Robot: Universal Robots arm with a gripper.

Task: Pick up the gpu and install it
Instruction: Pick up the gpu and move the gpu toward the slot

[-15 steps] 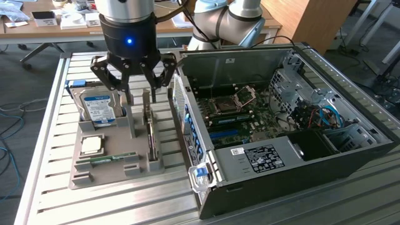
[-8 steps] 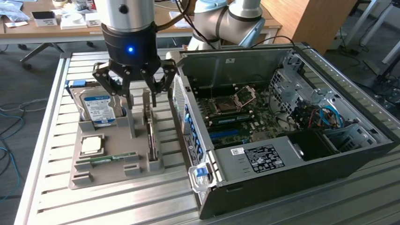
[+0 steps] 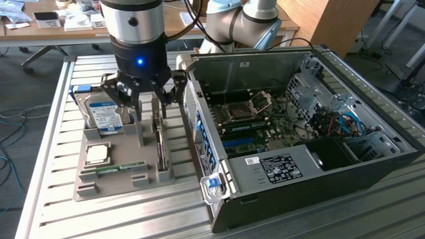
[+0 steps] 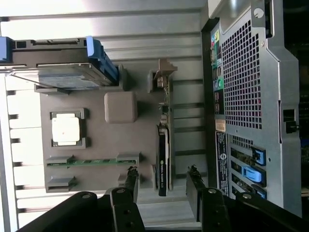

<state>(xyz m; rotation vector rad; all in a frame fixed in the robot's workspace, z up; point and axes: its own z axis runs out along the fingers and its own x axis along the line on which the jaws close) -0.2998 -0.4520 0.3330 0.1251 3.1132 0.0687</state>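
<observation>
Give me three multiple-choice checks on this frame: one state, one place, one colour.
1. Near the gpu, the gripper is: A open; B shut on it; C shut, empty.
2. Relative to the tray, the gpu: A lies flat on it; B hangs above it; C stands on edge in it.
3. The memory stick is: A red; B green; C white.

Answers:
1. A, its fingers stand apart and grip nothing.
2. C, its thin edge faces up from a tray slot.
3. B, it is a green strip in the tray's holders.
</observation>
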